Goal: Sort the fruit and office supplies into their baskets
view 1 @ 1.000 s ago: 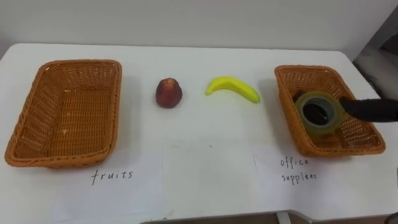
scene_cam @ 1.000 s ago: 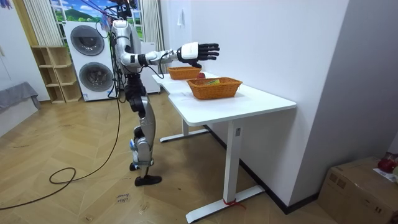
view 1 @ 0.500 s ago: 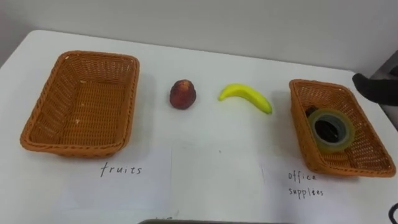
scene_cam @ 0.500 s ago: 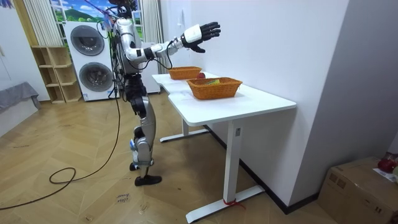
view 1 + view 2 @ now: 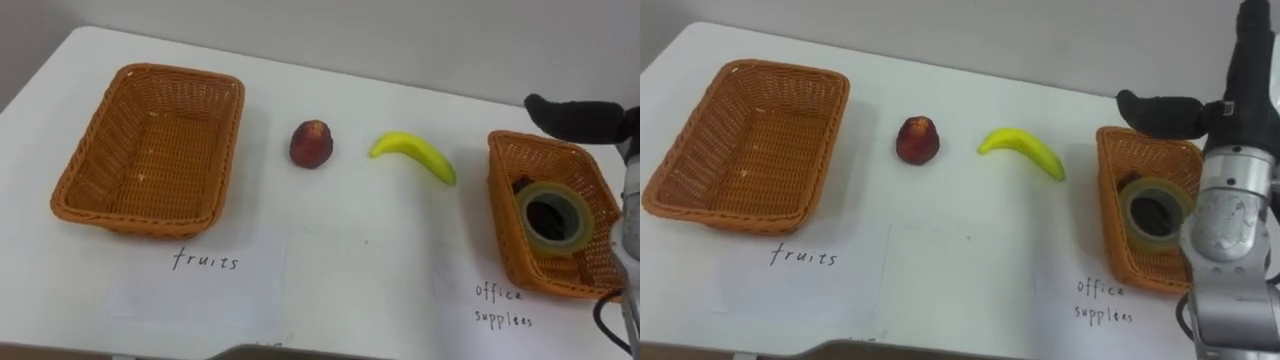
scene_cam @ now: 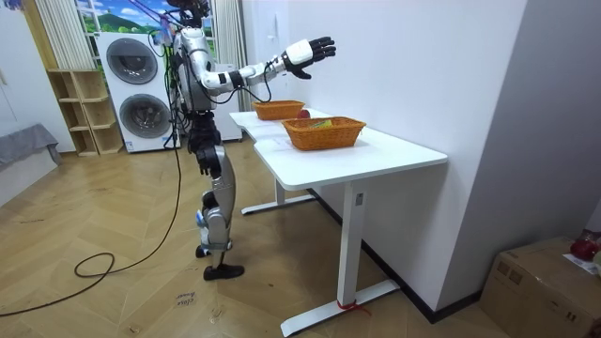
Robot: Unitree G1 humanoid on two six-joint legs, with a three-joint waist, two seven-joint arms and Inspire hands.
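Note:
A red fruit (image 5: 311, 144) and a yellow banana (image 5: 413, 155) lie on the white table between two wicker baskets. The left basket (image 5: 150, 150), labelled "fruits", holds nothing. The right basket (image 5: 560, 160), labelled "office supplies", holds a roll of clear tape (image 5: 553, 217) lying flat. My right hand (image 5: 575, 117) is dark and open, raised in the air past the far edge of that basket, holding nothing. In the room view my right hand (image 6: 310, 52) is lifted high over the table, fingers spread.
Paper labels lie in front of each basket (image 5: 207, 262) (image 5: 505, 305). My right forearm (image 5: 1230, 200) crosses the right side of the right eye view. I stand at the table's long side; washing machines (image 6: 141, 94) stand behind me.
My right hand has risen from just over the office basket, beside the tape, to high above its far edge. The tape stays in the basket. The eye views have shifted.

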